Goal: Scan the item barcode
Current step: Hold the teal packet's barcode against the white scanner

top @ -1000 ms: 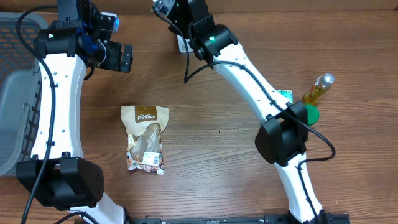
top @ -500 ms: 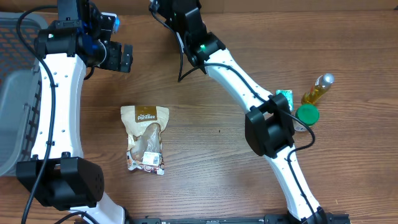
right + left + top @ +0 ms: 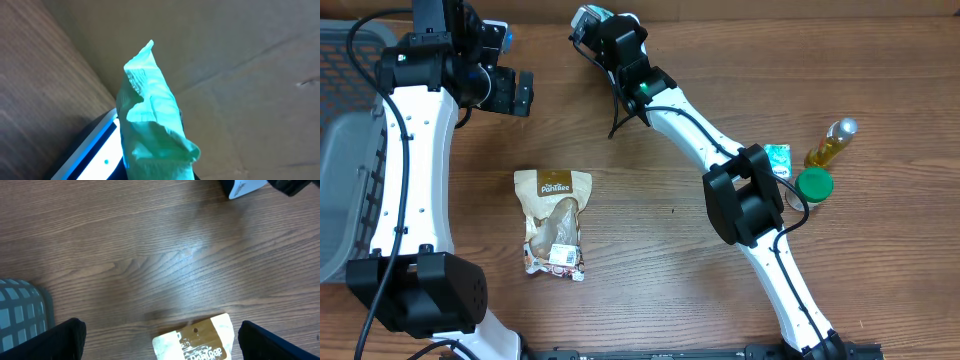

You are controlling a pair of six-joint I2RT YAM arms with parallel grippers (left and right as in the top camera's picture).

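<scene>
My right gripper (image 3: 588, 20) is at the table's far edge, shut on a crumpled mint-green packet (image 3: 150, 125). The packet stands up in the right wrist view, over the white, blue-lit face of the scanner (image 3: 92, 155); my own fingers are hidden behind it. No barcode shows on the packet. The left wrist view catches the scanner's white corner (image 3: 245, 187) at top right. My left gripper (image 3: 505, 92) hangs open over the wood at the far left, nothing between its fingers (image 3: 55, 340). The top of a brown-and-white snack pouch (image 3: 200, 340) lies below it.
The snack pouch (image 3: 555, 220) lies flat left of centre. A grey basket (image 3: 340, 150) stands at the left edge. At the right are a yellow bottle (image 3: 830, 143), a green-lidded jar (image 3: 813, 184) and another small green packet (image 3: 777, 158). A cardboard wall (image 3: 240, 60) closes the back.
The right arm's elbow has swung left across the table, and its gripper has come down at the far edge with the packet. The left arm has not moved.
</scene>
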